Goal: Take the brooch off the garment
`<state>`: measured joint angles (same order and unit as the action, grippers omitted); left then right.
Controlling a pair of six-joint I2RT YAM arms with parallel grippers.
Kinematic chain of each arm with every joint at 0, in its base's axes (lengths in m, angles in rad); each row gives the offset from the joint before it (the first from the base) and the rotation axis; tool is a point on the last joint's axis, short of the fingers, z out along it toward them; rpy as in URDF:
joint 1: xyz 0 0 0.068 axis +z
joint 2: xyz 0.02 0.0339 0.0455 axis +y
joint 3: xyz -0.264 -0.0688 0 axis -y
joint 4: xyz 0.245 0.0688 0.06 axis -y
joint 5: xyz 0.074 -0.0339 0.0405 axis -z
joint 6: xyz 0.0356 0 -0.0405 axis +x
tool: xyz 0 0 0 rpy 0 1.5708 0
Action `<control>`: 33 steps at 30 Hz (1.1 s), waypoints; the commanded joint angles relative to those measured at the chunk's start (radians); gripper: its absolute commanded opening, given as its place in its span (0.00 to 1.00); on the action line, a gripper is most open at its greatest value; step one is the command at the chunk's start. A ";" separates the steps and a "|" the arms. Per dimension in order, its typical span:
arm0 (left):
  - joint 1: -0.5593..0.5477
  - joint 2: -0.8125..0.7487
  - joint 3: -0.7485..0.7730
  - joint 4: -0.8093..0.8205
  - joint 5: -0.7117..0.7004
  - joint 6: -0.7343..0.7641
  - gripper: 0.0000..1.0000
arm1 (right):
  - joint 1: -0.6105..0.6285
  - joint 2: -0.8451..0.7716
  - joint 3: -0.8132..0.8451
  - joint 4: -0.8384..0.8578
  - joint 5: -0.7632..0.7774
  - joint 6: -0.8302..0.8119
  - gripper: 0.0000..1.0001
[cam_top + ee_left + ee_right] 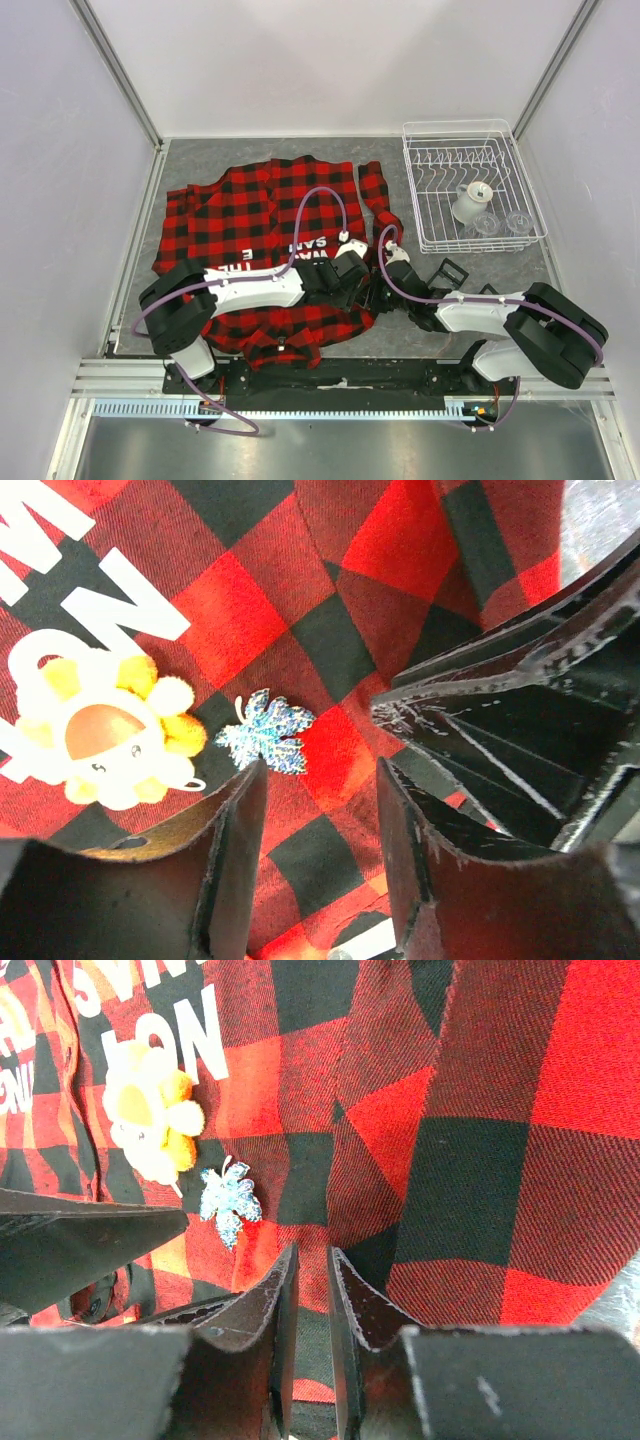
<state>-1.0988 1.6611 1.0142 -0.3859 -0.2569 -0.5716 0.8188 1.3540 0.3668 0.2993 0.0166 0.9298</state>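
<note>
The garment (255, 205), a red-and-black plaid shirt with white lettering, lies spread on the grey table. The brooch (100, 742) is a silvery-blue leaf, pinned near the letters; it also shows in the right wrist view (152, 1110). My left gripper (320, 770) is open just above the cloth, its left finger tip (240, 810) just below the brooch. My right gripper (313, 1250) is closed to a narrow gap on a fold of the garment (470, 1160), right of and below the brooch. In the top view both grippers cover the brooch.
A yellow and white flower with an orange centre sits on the shirt right next to the brooch, also in the right wrist view (229, 1203). A white wire dish rack (424, 190) with a white cup and glasses stands at the back right.
</note>
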 commanded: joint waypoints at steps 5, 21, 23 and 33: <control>0.005 0.046 0.055 -0.060 -0.076 0.059 0.54 | 0.003 -0.006 -0.011 0.029 -0.001 -0.006 0.24; 0.027 0.140 0.121 -0.105 -0.079 0.052 0.40 | 0.002 0.005 0.001 0.026 -0.009 -0.026 0.25; 0.027 0.124 0.118 -0.103 -0.077 0.050 0.37 | 0.003 0.016 0.007 0.026 -0.013 -0.029 0.25; 0.027 0.062 0.098 -0.100 -0.059 0.055 0.15 | 0.003 0.046 0.024 0.067 -0.064 -0.075 0.25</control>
<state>-1.0763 1.7615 1.1080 -0.4992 -0.3088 -0.5327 0.8188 1.3815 0.3683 0.3428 -0.0128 0.8928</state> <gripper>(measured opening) 0.181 0.245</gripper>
